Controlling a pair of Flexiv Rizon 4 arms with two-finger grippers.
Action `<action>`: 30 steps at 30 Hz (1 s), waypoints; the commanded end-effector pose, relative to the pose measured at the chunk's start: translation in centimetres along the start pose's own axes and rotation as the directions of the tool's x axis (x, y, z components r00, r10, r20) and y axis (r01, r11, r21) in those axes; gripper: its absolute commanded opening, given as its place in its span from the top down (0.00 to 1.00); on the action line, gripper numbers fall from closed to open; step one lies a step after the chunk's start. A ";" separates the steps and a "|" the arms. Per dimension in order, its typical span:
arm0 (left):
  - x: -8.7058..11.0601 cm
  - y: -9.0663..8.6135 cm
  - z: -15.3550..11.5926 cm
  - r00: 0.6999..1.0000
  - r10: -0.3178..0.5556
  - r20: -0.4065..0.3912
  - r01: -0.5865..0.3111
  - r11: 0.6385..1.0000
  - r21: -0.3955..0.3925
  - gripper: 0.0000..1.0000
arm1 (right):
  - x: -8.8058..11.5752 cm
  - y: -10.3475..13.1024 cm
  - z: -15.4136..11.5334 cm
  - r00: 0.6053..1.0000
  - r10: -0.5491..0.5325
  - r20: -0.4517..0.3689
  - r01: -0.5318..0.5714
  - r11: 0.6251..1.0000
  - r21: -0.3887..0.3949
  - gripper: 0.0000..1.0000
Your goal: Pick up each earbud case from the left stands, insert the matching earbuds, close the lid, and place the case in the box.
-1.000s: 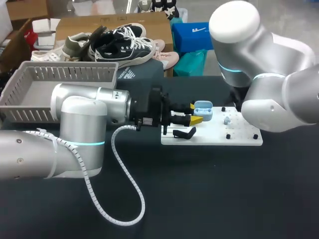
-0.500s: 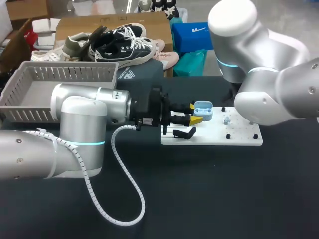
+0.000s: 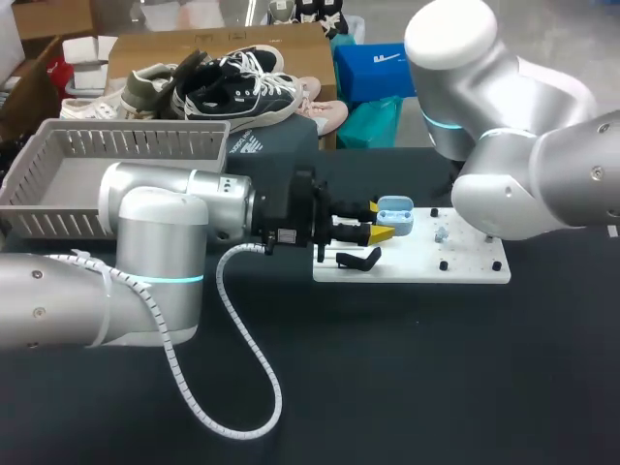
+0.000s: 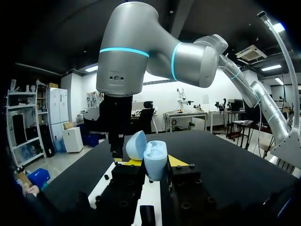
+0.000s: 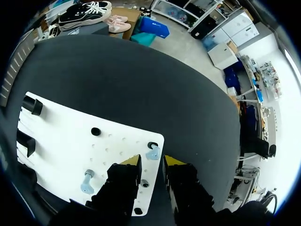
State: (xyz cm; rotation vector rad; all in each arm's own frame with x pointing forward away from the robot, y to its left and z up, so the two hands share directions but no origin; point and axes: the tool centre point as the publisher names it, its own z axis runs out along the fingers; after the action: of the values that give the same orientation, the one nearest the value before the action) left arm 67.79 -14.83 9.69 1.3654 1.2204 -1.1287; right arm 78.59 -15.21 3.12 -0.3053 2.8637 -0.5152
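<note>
Left hand (image 3: 376,221) pinches light-blue plastic earbud case (image 4: 154,162) from two sides between yellow tips, over left end of white flat pegboard (image 3: 465,271). Rounded lid (image 4: 136,145) of case stands open, tilted aside. Right hand (image 5: 152,162) hovers over one corner of pegboard, fingers slightly spread with narrow gap, gripping nothing. Small light-blue earbud (image 5: 153,153) sits on pegboard just ahead of its tips. Second earbud (image 5: 87,184) lies further along pegboard. Grey slatted plastic basket (image 3: 116,145) rests on black bench (image 3: 387,368), well apart from pegboard.
</note>
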 end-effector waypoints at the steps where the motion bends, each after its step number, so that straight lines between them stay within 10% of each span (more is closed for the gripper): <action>1: 0.0 -0.1 0.0 1.000 0.001 0.002 -0.001 1.000 -0.004 1.00 | -0.1 0.0 0.2 1.000 -0.003 -0.004 0.003 1.000 0.002 0.74; 30: 0.0 -0.1 0.0 1.000 0.001 0.002 -0.001 1.000 -0.004 1.00 | 0.6 -0.4 -0.1 1.000 -0.002 0.002 0.002 1.000 -0.003 1.00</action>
State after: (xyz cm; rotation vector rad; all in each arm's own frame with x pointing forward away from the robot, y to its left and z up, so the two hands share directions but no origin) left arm 67.79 -14.83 9.69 1.3654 1.2204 -1.1287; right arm 78.78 -15.48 2.78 -0.3128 2.8750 -0.5153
